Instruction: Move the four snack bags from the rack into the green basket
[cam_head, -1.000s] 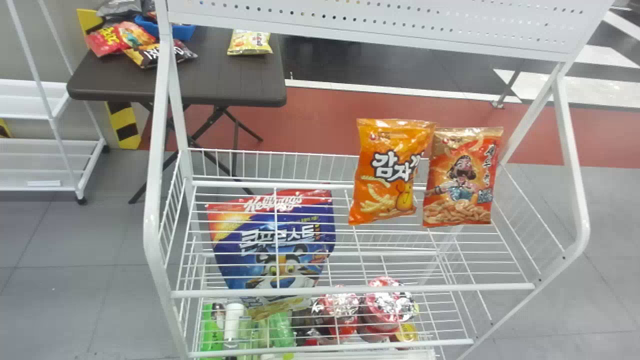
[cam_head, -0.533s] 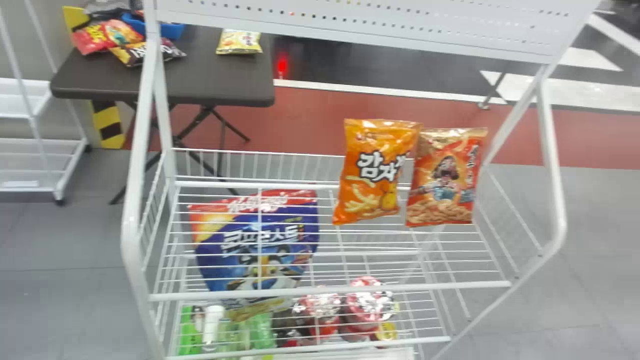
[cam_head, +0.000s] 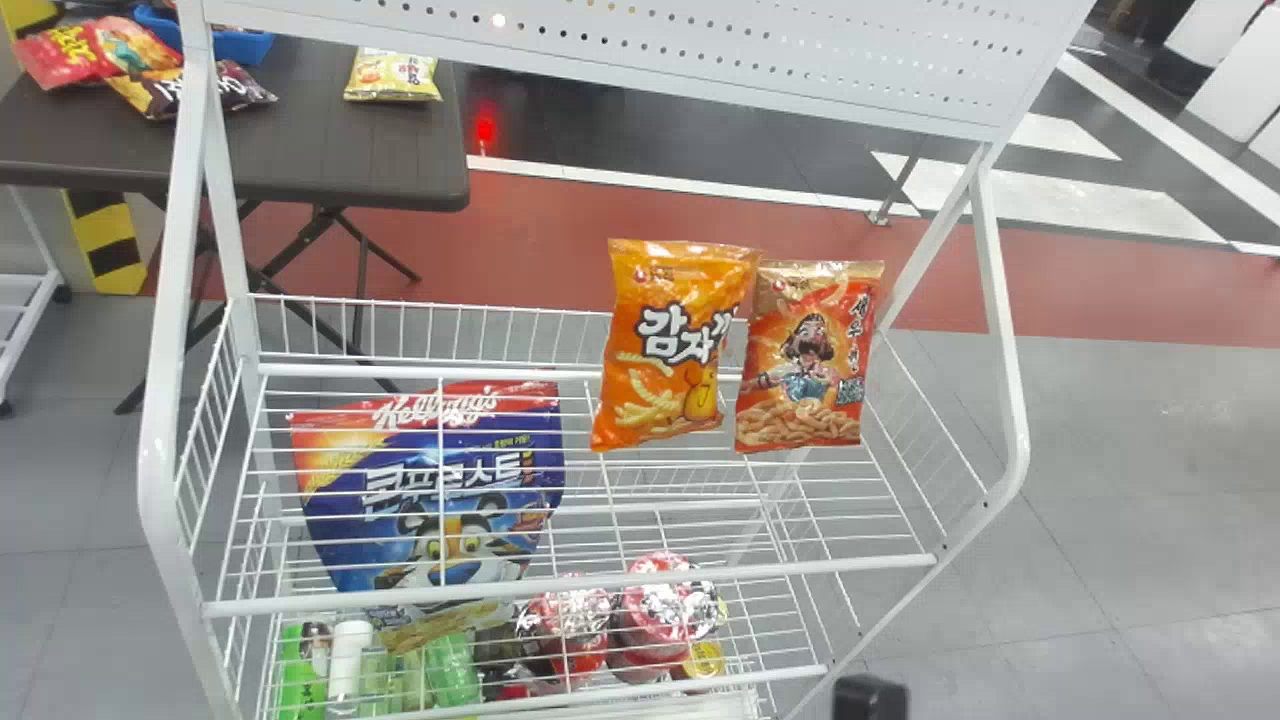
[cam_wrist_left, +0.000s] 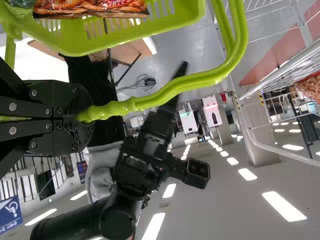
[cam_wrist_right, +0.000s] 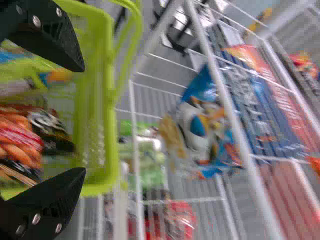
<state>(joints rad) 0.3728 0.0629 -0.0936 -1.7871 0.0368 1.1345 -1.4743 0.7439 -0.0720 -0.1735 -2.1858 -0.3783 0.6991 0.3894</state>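
The orange plastic snack bag (cam_head: 670, 345) and the red and gold plastic snack bag (cam_head: 808, 355) are upright at the white metal rack (cam_head: 1000, 320), side by side, at the right part of it. I cannot tell from the picture what supports these two. Other bags are already inside the green plastic basket (cam_wrist_right: 112, 150): an orange and red packet (cam_wrist_right: 17, 137), a black packet (cam_wrist_right: 50, 132) beside it, and a green and blue packet (cam_wrist_right: 37, 65).

The left gripper (cam_wrist_left: 84, 116) is clenched on the light green curved handle (cam_wrist_left: 185, 85) of the basket. The right gripper (cam_head: 870, 698), black, shows a small part at the bottom edge of the head view. In the right wrist view the right gripper (cam_wrist_right: 84, 120) is released, its two fingers wide apart with nothing grasped, and the basket is near it.

Behind the rack's wires there is a large blue and red cereal bag (cam_head: 430, 500). Lower in the rack are a white bottle (cam_head: 348, 655) and red containers with shiny tops (cam_head: 665, 610). Beyond the rack, to the left, a dark folding table (cam_head: 330, 160) carries a small yellow bag (cam_head: 393, 75), a red bag (cam_head: 90, 50) and a blue bin (cam_head: 240, 46).
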